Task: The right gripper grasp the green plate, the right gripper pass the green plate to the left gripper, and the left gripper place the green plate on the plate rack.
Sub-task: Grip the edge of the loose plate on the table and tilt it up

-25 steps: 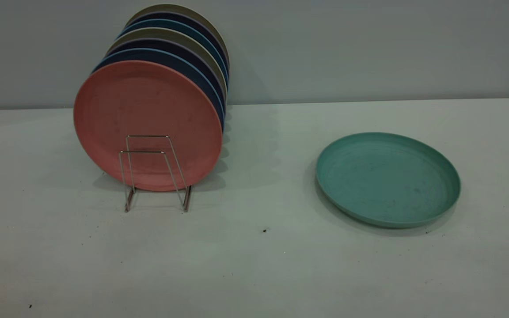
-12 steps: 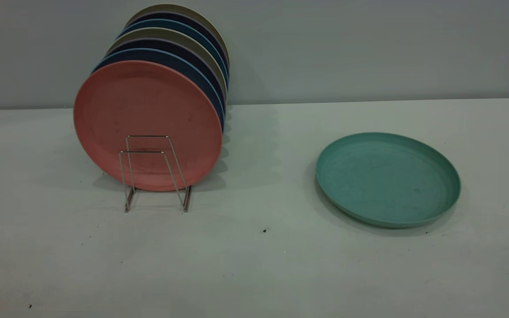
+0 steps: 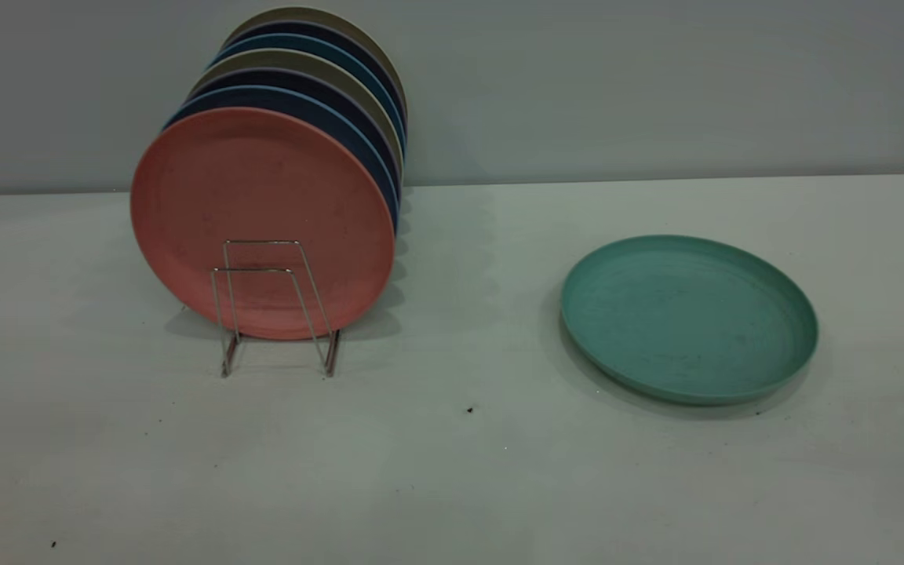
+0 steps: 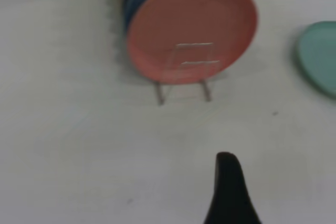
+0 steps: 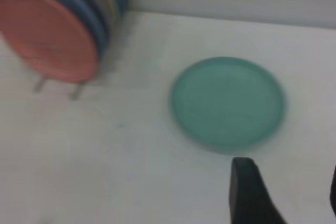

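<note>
The green plate (image 3: 689,317) lies flat on the white table at the right, clear of everything else. It also shows in the right wrist view (image 5: 228,102) and at the edge of the left wrist view (image 4: 320,56). The plate rack (image 3: 275,308) stands at the left, its front wire loops bare before a salmon-pink plate (image 3: 262,222). Neither gripper shows in the exterior view. My right gripper (image 5: 291,179) hovers short of the green plate, its jaws wide apart and empty. My left gripper (image 4: 286,174) shows one black finger (image 4: 229,192), facing the rack (image 4: 184,72) from a distance.
Behind the pink plate several dark blue and olive plates (image 3: 318,86) stand upright in the rack. A grey wall runs along the table's far edge. Bare table (image 3: 468,471) lies between rack and green plate, with small dark specks (image 3: 469,410).
</note>
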Robot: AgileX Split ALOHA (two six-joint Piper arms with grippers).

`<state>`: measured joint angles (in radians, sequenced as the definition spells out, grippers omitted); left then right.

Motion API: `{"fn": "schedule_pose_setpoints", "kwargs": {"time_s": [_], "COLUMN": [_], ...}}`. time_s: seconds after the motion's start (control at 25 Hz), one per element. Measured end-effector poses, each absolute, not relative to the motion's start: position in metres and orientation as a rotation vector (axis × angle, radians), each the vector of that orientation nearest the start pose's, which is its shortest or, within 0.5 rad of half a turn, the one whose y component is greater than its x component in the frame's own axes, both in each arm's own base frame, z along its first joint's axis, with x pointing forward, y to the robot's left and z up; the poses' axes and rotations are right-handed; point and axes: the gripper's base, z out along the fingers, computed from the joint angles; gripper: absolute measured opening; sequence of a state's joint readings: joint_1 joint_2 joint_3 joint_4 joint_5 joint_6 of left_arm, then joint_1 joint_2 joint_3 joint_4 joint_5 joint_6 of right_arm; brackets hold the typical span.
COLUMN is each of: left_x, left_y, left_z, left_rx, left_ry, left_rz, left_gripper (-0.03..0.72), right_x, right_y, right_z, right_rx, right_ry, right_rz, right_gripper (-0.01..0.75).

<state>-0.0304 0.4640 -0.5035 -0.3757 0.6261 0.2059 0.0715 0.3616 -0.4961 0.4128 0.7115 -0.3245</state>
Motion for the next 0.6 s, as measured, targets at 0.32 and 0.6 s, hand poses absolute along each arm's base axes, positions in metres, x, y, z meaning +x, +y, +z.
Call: {"fn": "schedule_pose_setpoints", "kwargs": {"time_s": [0.32, 0.6], "left_x": [0.144, 0.164], "left_y": [-0.028, -0.028], "left_z": [0.284, 0.274], "left_rx": [-0.020, -0.067], "left_ry": [2.083, 2.106], "left_rz": [-0.418, -0.436], "left_gripper": [0.526, 0.526], "right_x": [0.166, 0.238], "right_y": [0.053, 0.060], "right_z": [0.263, 0.202], "right_rx": [-0.262, -0.202], "right_ry": [2.147, 2.271], "right_rz": [0.586, 0.662], "right_gripper": [0.414, 0.401]}}
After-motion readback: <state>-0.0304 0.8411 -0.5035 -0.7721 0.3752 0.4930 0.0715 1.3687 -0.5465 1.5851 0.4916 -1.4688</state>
